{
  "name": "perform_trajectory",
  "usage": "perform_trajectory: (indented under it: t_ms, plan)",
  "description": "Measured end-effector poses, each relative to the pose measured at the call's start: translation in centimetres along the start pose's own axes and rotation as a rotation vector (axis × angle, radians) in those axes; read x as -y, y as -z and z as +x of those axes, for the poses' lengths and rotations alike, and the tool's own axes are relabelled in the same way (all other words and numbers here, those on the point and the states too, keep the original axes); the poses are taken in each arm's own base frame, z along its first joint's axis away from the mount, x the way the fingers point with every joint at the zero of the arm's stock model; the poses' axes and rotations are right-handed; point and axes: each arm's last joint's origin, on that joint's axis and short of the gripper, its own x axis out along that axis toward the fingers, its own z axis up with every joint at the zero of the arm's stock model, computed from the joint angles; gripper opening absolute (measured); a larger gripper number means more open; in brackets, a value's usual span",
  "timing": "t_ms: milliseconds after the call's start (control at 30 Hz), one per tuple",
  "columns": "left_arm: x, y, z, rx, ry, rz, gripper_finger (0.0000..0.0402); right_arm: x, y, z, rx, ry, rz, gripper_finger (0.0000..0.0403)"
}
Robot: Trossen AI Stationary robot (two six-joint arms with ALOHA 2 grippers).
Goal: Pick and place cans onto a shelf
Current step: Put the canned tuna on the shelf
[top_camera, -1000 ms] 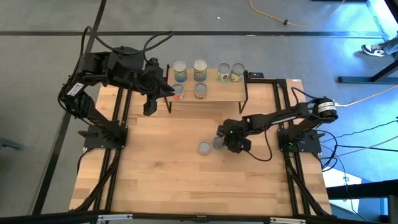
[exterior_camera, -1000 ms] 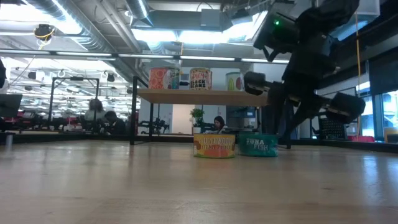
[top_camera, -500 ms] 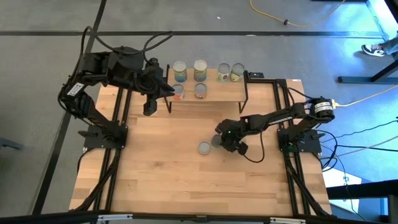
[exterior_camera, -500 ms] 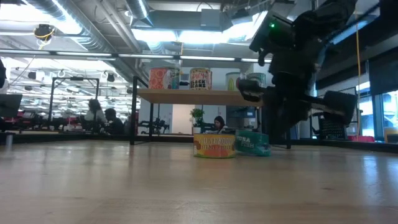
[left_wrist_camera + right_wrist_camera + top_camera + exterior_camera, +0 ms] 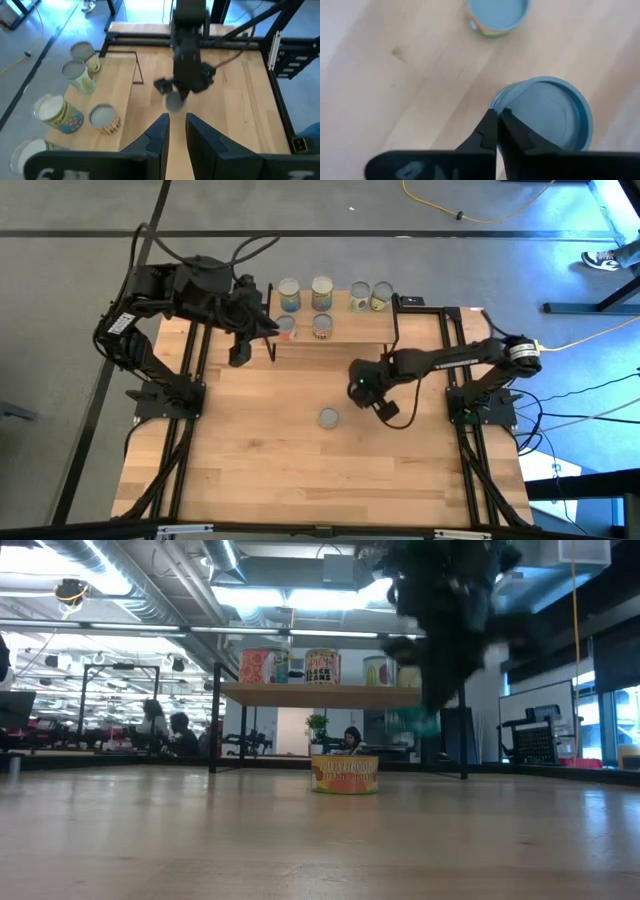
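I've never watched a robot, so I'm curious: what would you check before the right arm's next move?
1. Grip: right jaws pinch the teal can's rim: ok.
2. Teal can up off the table: ok.
3. Can hanging level: cannot tell, blurred.
4. Room on the shelf: ok, bare wood at its right front.
5. Left jaws clear: ok, open, empty, by the shelf's left end.
6. Orange can standing apart on the table: ok.

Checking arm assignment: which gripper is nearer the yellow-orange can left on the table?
Right. The right gripper, shut on the rim of a blue-green can, hangs just beside the yellow-orange can. The left gripper waits by the shelf.
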Motion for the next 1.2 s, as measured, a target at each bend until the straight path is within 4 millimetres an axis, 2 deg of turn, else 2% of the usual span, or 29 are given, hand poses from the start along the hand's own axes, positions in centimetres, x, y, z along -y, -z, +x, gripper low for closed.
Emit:
perform_trajectory:
  t_ms: [233,400,567,700,833,967,1200]
  plan:
    - [0.0,0.4,0.0,-0.046,0.001,0.002,0.0056,1.0,-2.1,-6.0,-0.032,-0.076,0.161,0.0006]
    - [0.0,0.5,0.0,-0.048,0.001,0.003,0.0056,2.2,-3.0,-10.3,-0.002,-0.049,0.297,0.0006]
    - [0.0,0.5,0.0,-0.049,0.001,0.003,0.0056,4.2,-3.2,-14.0,0.089,0.019,0.443,0.0006]
    - [0.0,0.5,0.0,-0.052,0.001,0.006,0.0056,6.3,-2.2,-16.3,0.138,0.098,0.575,0.0006]
    - [0.0,0.5,0.0,-0.054,0.001,0.010,0.0056,8.7,-0.6,-16.7,0.112,0.208,0.709,0.0006]
    - [0.0,0.5,0.0,-0.055,0.001,0.009,0.0056,11.0,0.7,-15.2,0.084,0.185,0.782,0.0006]
    - [0.0,0.5,0.0,-0.055,-0.003,0.010,0.0056,13.9,2.1,-12.6,0.037,0.179,0.818,0.0006]
